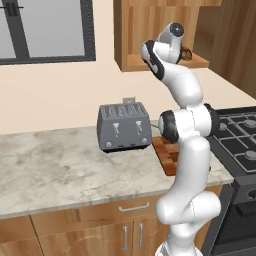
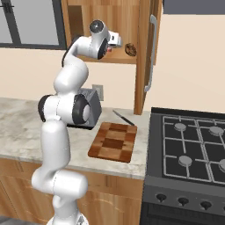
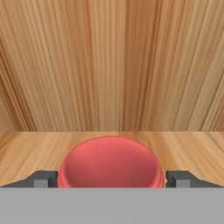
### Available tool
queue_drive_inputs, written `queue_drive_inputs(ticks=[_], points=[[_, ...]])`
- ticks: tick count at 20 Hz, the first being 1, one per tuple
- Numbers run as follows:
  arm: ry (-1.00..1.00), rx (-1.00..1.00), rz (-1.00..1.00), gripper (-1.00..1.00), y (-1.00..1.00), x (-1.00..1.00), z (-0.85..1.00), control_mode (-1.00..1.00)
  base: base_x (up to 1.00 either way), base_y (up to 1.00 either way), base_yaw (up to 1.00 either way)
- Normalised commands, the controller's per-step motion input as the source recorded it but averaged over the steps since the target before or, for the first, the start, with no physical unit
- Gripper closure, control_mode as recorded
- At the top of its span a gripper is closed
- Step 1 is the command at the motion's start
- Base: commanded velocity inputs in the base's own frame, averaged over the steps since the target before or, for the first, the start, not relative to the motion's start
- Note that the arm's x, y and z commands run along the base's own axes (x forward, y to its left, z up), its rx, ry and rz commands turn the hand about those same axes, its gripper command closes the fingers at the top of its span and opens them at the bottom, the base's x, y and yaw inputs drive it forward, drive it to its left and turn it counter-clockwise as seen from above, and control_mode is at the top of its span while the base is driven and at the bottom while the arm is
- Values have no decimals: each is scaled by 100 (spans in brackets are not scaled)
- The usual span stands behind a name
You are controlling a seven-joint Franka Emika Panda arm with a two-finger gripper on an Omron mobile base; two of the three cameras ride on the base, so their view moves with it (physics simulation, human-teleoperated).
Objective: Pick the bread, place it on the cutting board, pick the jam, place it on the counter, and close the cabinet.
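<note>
Reaching high into the open cabinet (image 2: pixel 121 17), above the back edge of the counter (image 1: pixel 60 165), with the white arm bending over the toaster (image 1: pixel 124 126).

Looking along the gripper (image 3: pixel 111 179) in the hand view: closing in on the jam (image 3: pixel 111 162), seeing its rounded red top at close range, smooth and glossy, standing on the cabinet's wooden shelf against the grained back wall. Flanking the jar with one dark fingertip (image 3: pixel 43 179) at each side, right at its edges; being too close to tell whether pressing on it or merely bracketing it.

Showing from the right base view what the hand view is missing: the bread (image 2: pixel 130 49), a small dark-brown knotted lump, sitting on the same shelf toward the shelf's right end, just beside the hand and apart from it. Also standing open at the cabinet's right side, seen edge-on, the door with its long metal bar handle (image 2: pixel 151 52). Lying bare below, near the counter's right end beside the stove (image 2: pixel 193 145), the chequered cutting board (image 2: pixel 113 141), with a knife (image 2: pixel 124 117) resting at its back edge.

Hiding most of that board behind the arm in the left base view, while giving the toaster's slotted front in full and a window (image 1: pixel 45 30) on the wall at the upper left.
</note>
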Motion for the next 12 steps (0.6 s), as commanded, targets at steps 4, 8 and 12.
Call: queue_drive_inputs(ticks=[4,8,12], points=[[0,0,0,100,0,0,0,-100,0,0,0],[0,0,0,100,0,0,0,-100,0,0,0],[0,0,0,100,0,-5,0,-100,0,0,0]])
